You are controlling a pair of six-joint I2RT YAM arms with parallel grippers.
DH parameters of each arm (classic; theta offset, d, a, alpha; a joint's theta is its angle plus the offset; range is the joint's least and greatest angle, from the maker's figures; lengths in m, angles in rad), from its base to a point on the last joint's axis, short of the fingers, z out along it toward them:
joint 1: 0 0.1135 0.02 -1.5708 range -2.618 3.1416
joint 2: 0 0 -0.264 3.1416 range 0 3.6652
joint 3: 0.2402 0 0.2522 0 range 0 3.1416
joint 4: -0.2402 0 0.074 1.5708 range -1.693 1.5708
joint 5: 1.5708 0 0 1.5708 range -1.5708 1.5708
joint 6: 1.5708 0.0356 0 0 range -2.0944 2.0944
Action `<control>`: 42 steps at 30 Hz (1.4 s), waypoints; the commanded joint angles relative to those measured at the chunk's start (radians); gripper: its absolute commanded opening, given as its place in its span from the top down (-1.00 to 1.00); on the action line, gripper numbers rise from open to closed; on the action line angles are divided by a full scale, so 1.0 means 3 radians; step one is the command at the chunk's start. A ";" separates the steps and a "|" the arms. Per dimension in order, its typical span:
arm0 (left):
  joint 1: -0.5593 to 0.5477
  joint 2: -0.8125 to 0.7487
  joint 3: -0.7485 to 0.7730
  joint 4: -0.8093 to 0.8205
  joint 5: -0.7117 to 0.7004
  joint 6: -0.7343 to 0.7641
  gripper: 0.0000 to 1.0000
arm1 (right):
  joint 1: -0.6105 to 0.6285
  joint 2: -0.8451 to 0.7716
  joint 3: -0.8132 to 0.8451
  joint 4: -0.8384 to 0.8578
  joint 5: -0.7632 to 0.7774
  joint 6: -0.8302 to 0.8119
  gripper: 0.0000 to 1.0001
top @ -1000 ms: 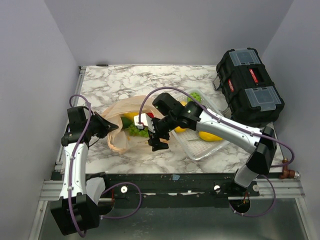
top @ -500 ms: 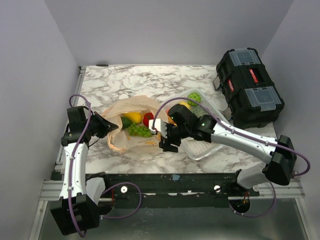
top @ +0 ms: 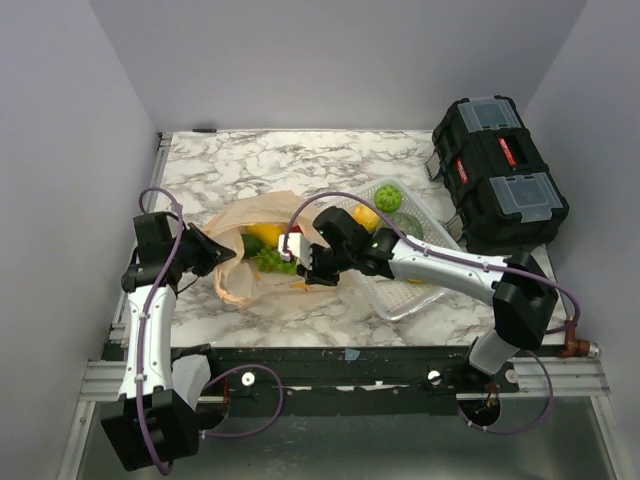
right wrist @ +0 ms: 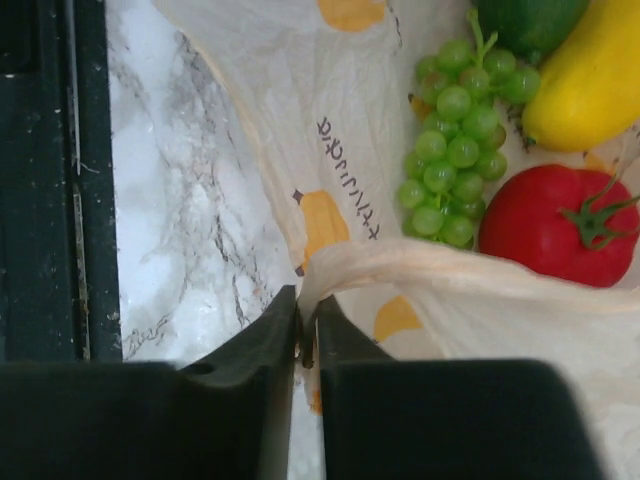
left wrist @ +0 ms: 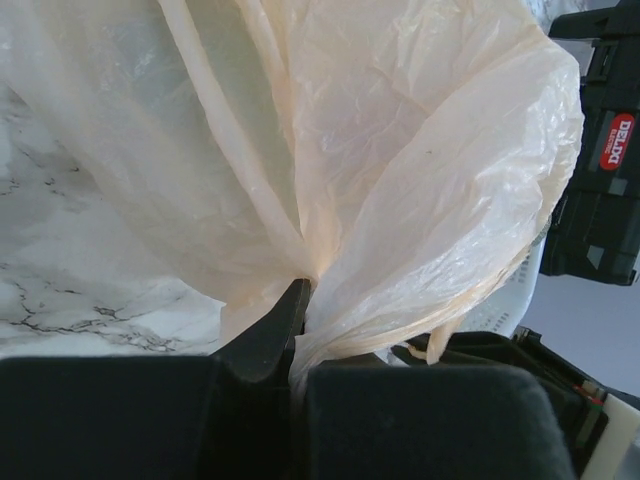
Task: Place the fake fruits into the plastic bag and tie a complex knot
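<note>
Jaws: the left jaws are together on a gathered fold at the left end of the bag (left wrist: 420, 150). The right jaws are pinched on the near rim of its mouth, with a thin strip of film between them.
Counter (top: 330, 160): marbled, and it carries everything. The bag lies left of centre between the two arms, its mouth turned to the front, toward the counter's near edge.
Toolbox (top: 500, 170): black, in the back right corner, well apart from the work.
Bag: thin, crinkly, pale peach, lying on its side and held at both ends. The handles are not gathered and no knot is tied yet.
Basket (top: 410, 295): white lattice, just right of the bag's mouth, with a yellow fruit (top: 365, 217) and green fruit (top: 392, 195) in it.
Inside the bag: a long yellow fruit (right wrist: 590, 80), a tomato (right wrist: 545, 230), a bunch of grapes (right wrist: 450, 150) and a dark green fruit (right wrist: 530, 20) at the far edge.
Stage: probably loading is unfinished, since fruit sits in the basket.
Risk, tearing: the film is thin and each hold is narrow, so pulling the two ends apart hard could stretch or rip it.
Risk, slipping: the right pinch holds only the rim's edge, and a sideways tug could slide it free and let the mouth collapse.
Risk, spilling: the tomato and grapes lie near the mouth, so lifting the far side first could roll them out.
</note>
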 commanded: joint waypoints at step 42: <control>0.0770 0.0251 0.2381 -0.1818 0.1960 0.2744 -0.97 | -0.0669 -0.0754 0.1049 0.0656 0.0311 0.1626 0.99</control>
